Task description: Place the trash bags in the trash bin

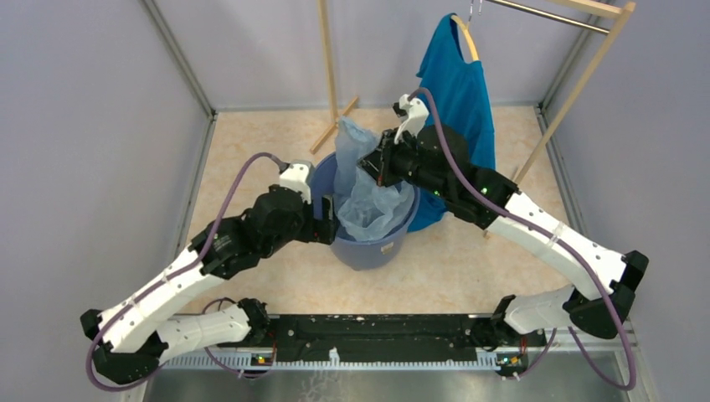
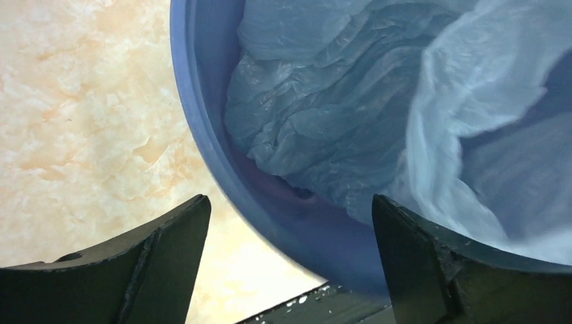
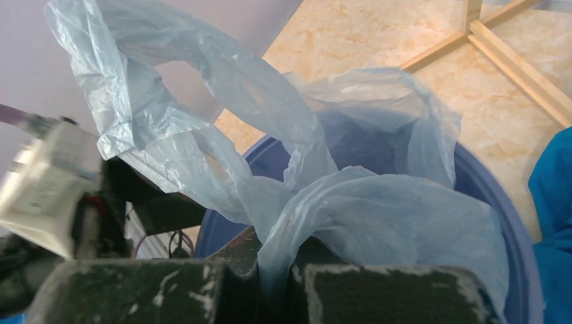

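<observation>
The round blue trash bin (image 1: 368, 249) stands mid-table. The pale blue-grey trash bag (image 1: 362, 197) lies partly inside it, with a flap rising above the far rim. My right gripper (image 1: 375, 167) is over the bin's far side and shut on a fold of the bag (image 3: 317, 223). My left gripper (image 1: 328, 219) is open at the bin's left rim; in the left wrist view its fingers (image 2: 168, 263) straddle the bin wall (image 2: 202, 135), one outside, one inside, with the bag (image 2: 324, 121) crumpled in the bin.
An opaque bright blue T-shirt (image 1: 456, 92) hangs on a hanger from a wooden rack (image 1: 578, 92) at the back right, just behind the bin. Rack legs (image 1: 331, 126) stand behind the bin. Grey walls close in the marbled table (image 1: 251, 142).
</observation>
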